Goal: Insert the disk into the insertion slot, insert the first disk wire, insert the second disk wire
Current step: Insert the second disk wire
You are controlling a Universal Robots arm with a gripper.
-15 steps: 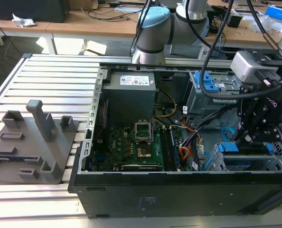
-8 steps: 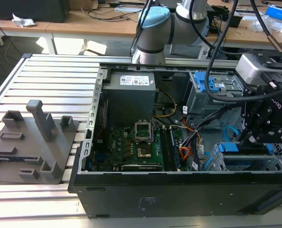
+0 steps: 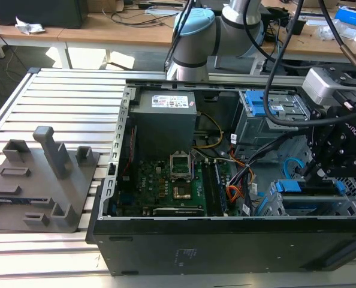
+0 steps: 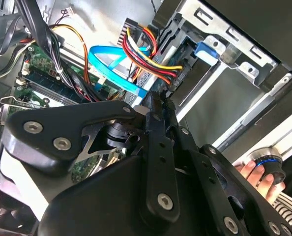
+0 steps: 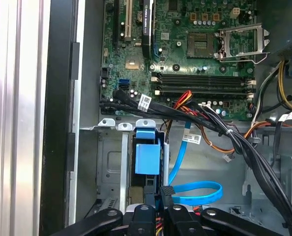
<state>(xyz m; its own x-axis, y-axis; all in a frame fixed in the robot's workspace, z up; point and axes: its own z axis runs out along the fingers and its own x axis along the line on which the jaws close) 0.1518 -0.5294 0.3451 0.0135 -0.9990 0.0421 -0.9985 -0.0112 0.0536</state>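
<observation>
Open computer case (image 3: pixel 166 252), motherboard (image 3: pixel 166 186)

Open case (image 3: pixel 226 240) on slatted table (image 3: pixel 58 90).
Fixture (image 3: pixel 43 186) lies at exterior view's left of case; gripper (image 3: pixel 340 153) over slot (image 3: pixel 310 201) at right, disk (image 5: pixel 147 157) in it.

Blue-framed disk (image 5: pixel 147 156) seated in insertion slot (image 5: pixel 111 169)

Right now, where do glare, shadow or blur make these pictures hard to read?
Exterior view: the open computer case is dim inside, while the aluminium table shines brightly. First wrist view: strong glare washes the slats at one edge. Second wrist view: the claw is near, dark and soft, blocking much of the case.
</observation>
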